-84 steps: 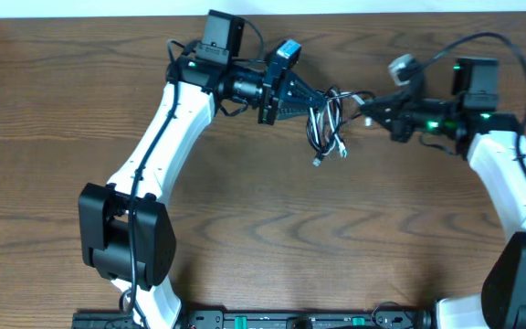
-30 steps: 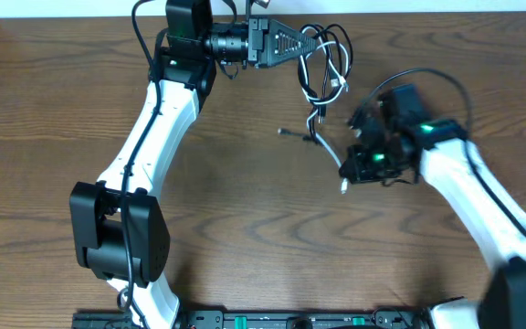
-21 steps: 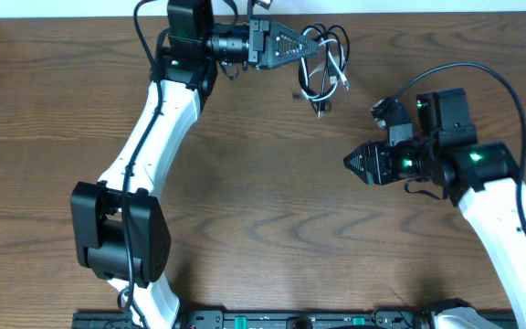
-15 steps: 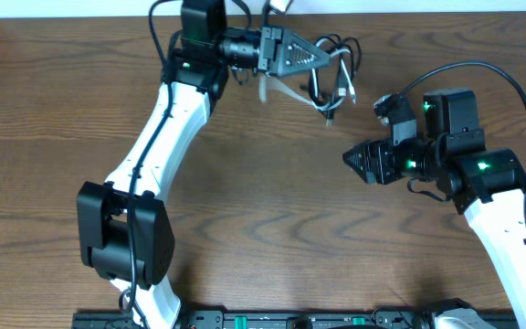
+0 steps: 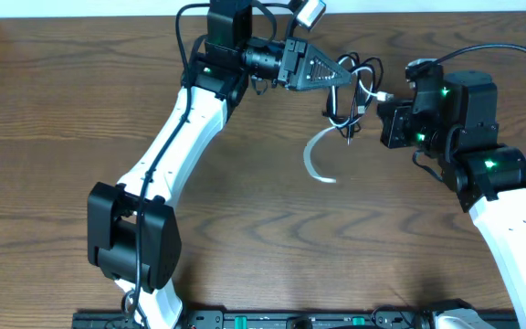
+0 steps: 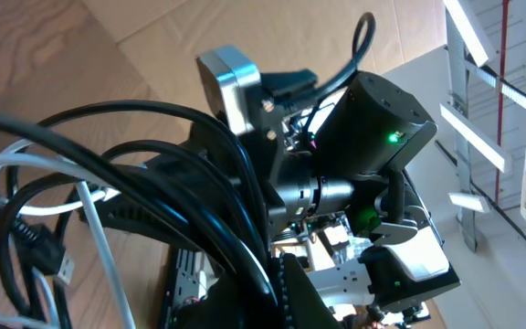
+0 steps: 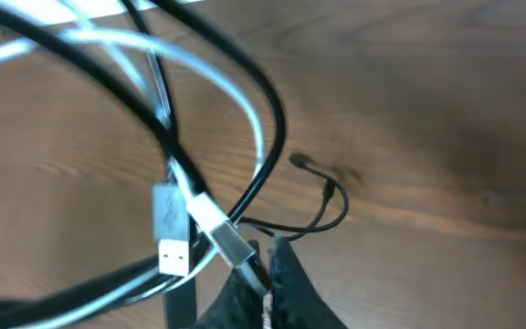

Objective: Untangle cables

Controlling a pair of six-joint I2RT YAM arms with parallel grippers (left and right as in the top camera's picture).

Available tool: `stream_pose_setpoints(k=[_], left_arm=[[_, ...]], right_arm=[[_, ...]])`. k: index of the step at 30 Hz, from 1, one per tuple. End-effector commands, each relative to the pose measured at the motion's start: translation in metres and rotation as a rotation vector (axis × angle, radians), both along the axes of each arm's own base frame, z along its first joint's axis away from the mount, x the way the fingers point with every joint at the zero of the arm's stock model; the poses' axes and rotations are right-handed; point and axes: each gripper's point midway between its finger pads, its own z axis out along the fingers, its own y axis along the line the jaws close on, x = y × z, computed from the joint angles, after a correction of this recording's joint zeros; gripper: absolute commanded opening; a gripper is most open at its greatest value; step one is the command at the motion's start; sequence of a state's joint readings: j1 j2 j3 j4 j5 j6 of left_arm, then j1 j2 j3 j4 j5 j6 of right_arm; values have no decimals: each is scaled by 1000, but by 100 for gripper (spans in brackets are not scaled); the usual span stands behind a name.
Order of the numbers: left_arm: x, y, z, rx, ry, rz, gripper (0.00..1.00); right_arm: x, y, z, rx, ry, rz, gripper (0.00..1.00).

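The cables hang as one knot off the table at the back. My left gripper (image 5: 340,77) is shut on the black cable (image 5: 362,80), whose thick loops run through its jaws in the left wrist view (image 6: 153,178). Beside those loops runs the white cable (image 6: 94,251). From the right, my right gripper (image 5: 382,117) meets the knot. Its jaws are shut (image 7: 268,279) beside the white cable's silver plug end (image 7: 231,242). A blurred loop of white cable (image 5: 316,160) hangs below the knot. A USB plug (image 7: 173,239) dangles free.
The brown wooden table (image 5: 263,238) ends at a white wall strip (image 5: 80,9) just behind the left gripper. A thin black cord end (image 7: 325,196) hangs above the wood near the right gripper. The arm bases (image 5: 135,247) stand at the front.
The left gripper has carried the knot to the right. The right gripper has risen from mid-table to the knot, opened briefly and shut beside the white plug end. A white loop now swings below.
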State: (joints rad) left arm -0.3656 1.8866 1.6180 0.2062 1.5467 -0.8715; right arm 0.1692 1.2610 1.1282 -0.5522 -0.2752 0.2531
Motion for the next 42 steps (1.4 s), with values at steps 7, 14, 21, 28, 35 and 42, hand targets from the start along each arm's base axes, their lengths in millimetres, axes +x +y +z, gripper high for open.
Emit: stream_pose_setpoints(k=[7, 14, 21, 28, 35, 42], left_arm=[[-12, -2, 22, -16, -43, -8, 8], [-13, -4, 14, 21, 47, 1, 7], [-42, -25, 15, 75, 209, -104, 7], [-54, -31, 18, 108, 293, -137, 8], [-46, -10, 41, 63, 204, -83, 7], [-29, 24, 65, 12, 89, 7, 7]], right_arm=[[-8, 25, 20, 150, -14, 99, 1], [-12, 44, 36, 227, -54, 205, 1], [5, 32, 25, 204, -29, 71, 1], [36, -8, -29, 103, 87, -201, 1], [37, -62, -69, 47, 219, -385, 1], [15, -86, -94, -11, 341, -412, 1]])
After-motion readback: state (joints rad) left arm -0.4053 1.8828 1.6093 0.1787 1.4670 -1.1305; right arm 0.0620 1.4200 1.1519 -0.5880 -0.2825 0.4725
